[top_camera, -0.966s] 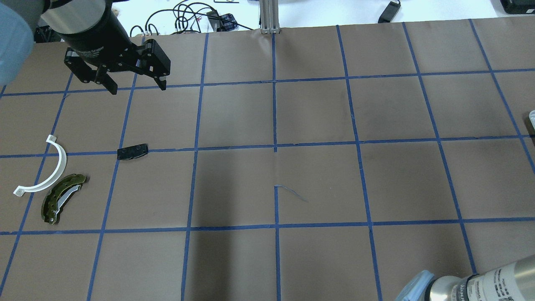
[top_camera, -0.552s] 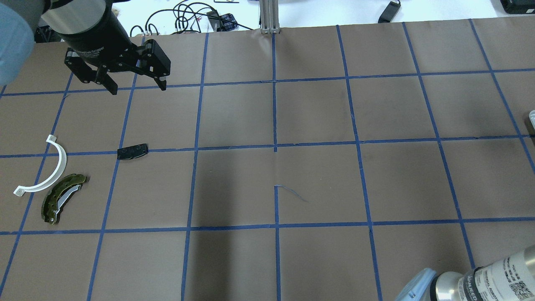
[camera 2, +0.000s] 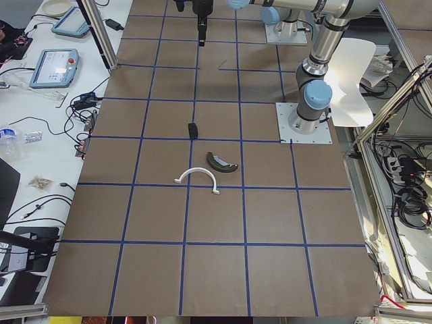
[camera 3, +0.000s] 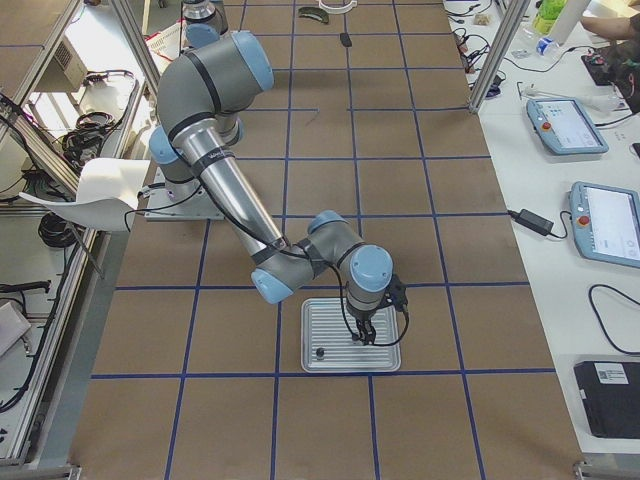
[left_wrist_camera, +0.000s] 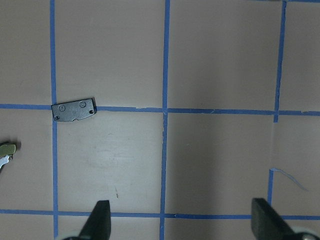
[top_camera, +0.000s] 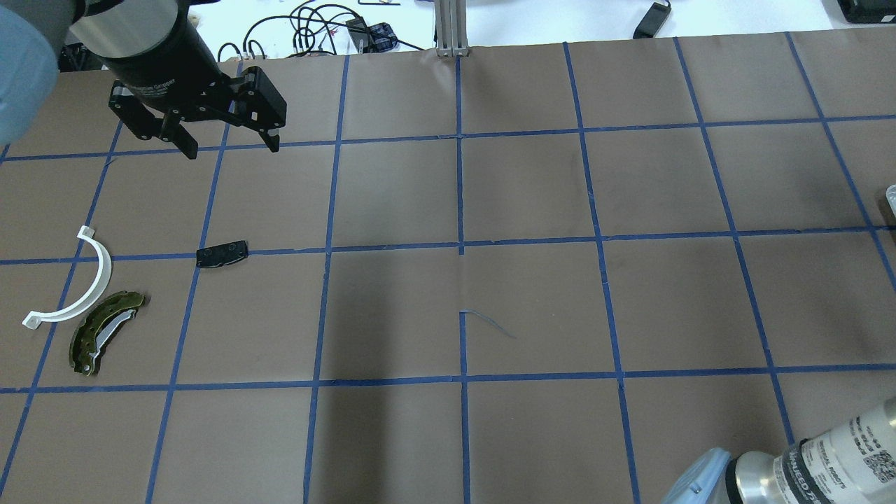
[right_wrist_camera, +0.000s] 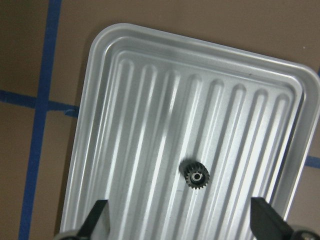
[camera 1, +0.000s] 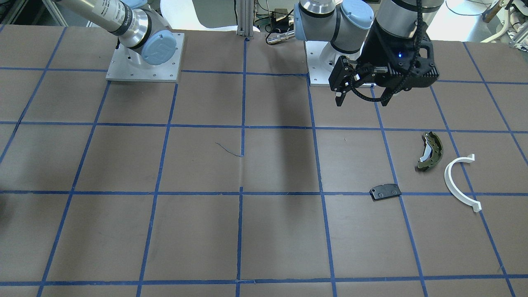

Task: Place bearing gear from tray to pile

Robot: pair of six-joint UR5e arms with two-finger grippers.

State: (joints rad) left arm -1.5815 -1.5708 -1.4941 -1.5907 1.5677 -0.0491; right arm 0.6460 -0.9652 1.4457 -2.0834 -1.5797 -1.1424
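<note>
The bearing gear (right_wrist_camera: 195, 177), small, dark and toothed, lies on the ribbed silver tray (right_wrist_camera: 140, 125). My right gripper (right_wrist_camera: 182, 220) is open and empty just above the tray, with the gear between and ahead of its fingers. The exterior right view shows the gear (camera 3: 320, 353) on the tray (camera 3: 335, 320) under that gripper (camera 3: 365, 338). The pile is at the table's other end: an olive brake shoe (top_camera: 105, 332), a white half-ring (top_camera: 77, 283) and a black pad (top_camera: 222, 253). My left gripper (top_camera: 231, 148) is open and empty, raised beyond the pad.
The table is brown paper with a blue tape grid. An aluminium post (top_camera: 451, 28) and cables (top_camera: 315, 28) stand at the far edge. The arm bases (camera 1: 144, 57) sit at the robot's side. Tablets (camera 3: 600, 220) lie on a side bench.
The right arm's wrist has slid slightly right and up at the overhead view's bottom right corner. The left gripper and the pile have not moved.
</note>
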